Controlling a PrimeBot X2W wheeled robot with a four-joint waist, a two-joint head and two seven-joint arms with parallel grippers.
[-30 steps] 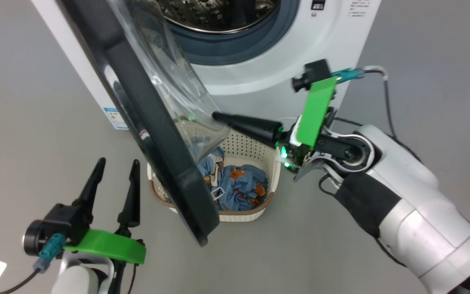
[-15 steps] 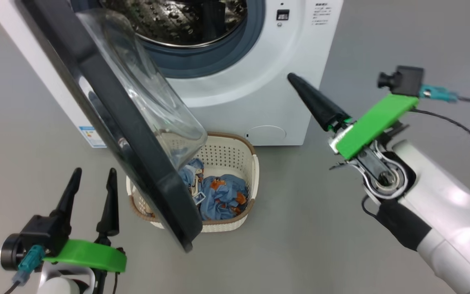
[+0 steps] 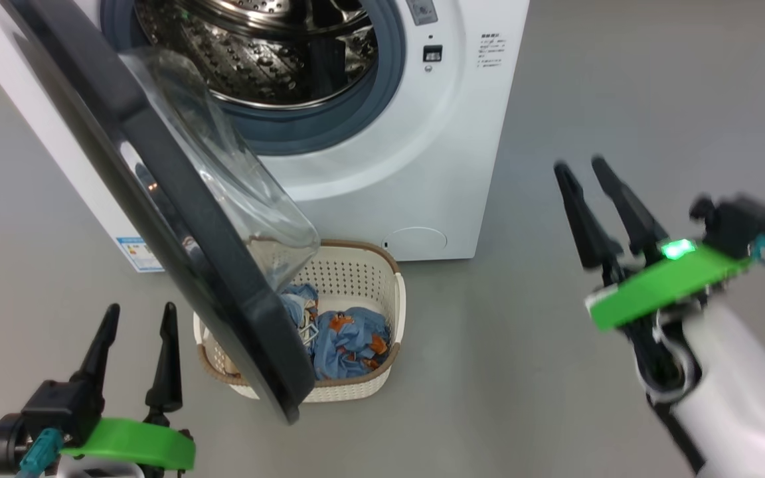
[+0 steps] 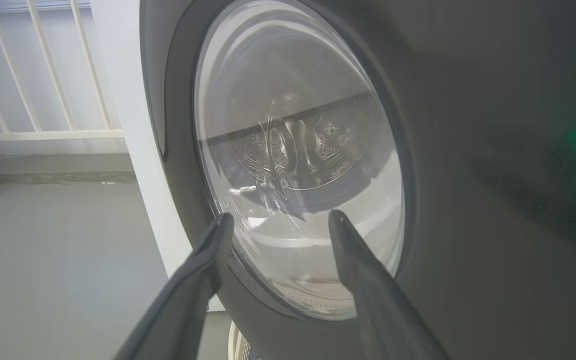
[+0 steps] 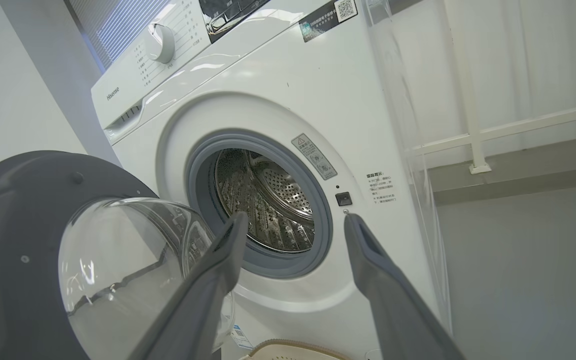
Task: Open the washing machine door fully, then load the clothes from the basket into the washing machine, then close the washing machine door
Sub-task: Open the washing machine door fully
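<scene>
The white washing machine stands ahead with its steel drum exposed. Its door, a black ring around a bulging glass bowl, hangs open out over the cream basket. Light blue clothes with orange print lie in the basket, partly hidden by the door. My left gripper is open at the lower left, pointing at the door's outer face. Off to the right, my right gripper is open and holds nothing, its fingers framing the drum opening.
Grey floor spreads to the right of the basket and to the left of the machine. A round filter cap sits low on the machine's front. A white railing runs behind the machine.
My right gripper has drawn back from beside the door and basket to the right, turning to point upward. The head camera has shifted, showing more of the drum. The door stays open.
</scene>
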